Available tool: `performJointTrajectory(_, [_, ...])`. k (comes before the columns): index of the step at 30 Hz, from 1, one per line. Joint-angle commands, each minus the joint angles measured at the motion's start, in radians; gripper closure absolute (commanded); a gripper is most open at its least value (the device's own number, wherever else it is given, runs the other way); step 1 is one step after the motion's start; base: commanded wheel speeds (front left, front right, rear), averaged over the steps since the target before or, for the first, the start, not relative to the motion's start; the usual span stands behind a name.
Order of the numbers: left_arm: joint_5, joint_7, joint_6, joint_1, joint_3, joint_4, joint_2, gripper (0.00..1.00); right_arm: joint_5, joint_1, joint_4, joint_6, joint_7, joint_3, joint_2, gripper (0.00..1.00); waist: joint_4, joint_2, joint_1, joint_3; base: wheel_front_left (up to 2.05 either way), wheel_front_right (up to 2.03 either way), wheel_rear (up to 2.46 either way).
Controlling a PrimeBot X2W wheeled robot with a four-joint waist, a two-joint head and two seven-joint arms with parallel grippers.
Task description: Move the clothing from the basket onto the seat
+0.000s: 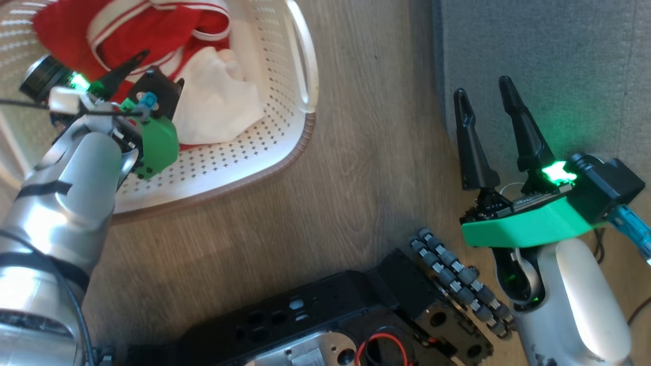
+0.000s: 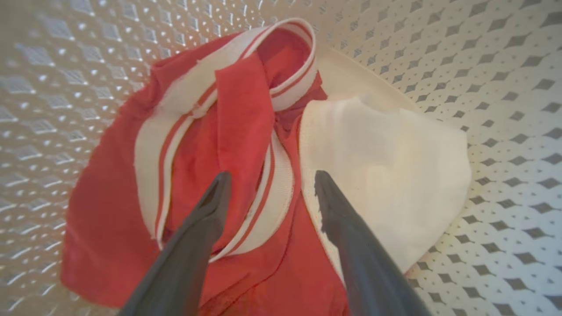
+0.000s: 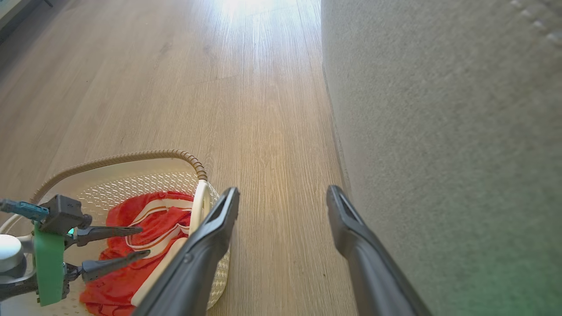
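The white perforated basket (image 1: 300,137) stands on the floor at the upper left, with the clothing (image 1: 142,35) heaped in it: red fabric with white striped trim and a white part (image 1: 218,101). Reaching down into it, my left gripper (image 1: 152,63) is open just above the heap. In the left wrist view its fingers (image 2: 272,175) straddle the striped trim of the clothing (image 2: 237,109), beside the white part (image 2: 386,166), with the basket wall (image 2: 505,66) around. My right gripper (image 1: 482,86) is open and holds nothing at the edge of the grey seat (image 1: 549,61).
Wood floor (image 1: 366,152) lies between basket and sofa. My dark base (image 1: 330,315) with its roller wheel (image 1: 457,279) sits at the bottom. In the right wrist view, the grey upholstery (image 3: 439,131) runs along the right, with the basket rim (image 3: 131,156) and my left gripper (image 3: 145,240) at lower left.
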Motion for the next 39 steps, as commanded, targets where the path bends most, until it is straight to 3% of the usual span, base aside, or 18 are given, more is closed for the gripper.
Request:
performJointTrajectory(1, [0.015,-0.005,0.0,-0.007,-0.009,0.019,0.032,0.0,0.011,0.061,-0.025,0.0,-0.006,0.013,-0.003,0.0,-0.018,0.0,0.0,0.02,0.0,0.0,0.0])
performJointTrajectory(10, [0.037,-0.005,0.089,-0.11,-0.056,0.167,0.02,0.0,0.026,0.093,-0.052,0.0,-0.006,0.018,-0.003,0.0,-0.024,0.0,0.0,0.036,0.0,0.0,0.0])
performJointTrajectory(20, [0.078,-0.004,0.048,-0.179,-0.144,0.277,0.01,0.0,0.039,0.111,-0.066,0.0,-0.006,0.034,-0.003,0.0,-0.042,0.0,0.0,0.041,0.0,0.0,0.0])
performJointTrajectory(31, [0.1,0.062,0.024,-0.243,-0.204,0.308,-0.003,0.0,0.041,0.159,-0.095,0.0,-0.006,0.054,-0.003,0.0,-0.053,0.0,0.0,0.053,0.0,0.0,0.0])
performJointTrajectory(39, [0.054,0.127,-0.002,-0.238,-0.199,0.312,0.008,0.0,0.008,0.187,-0.14,0.0,-0.006,0.064,-0.003,0.0,-0.028,0.0,0.0,0.067,0.0,0.0,0.0])
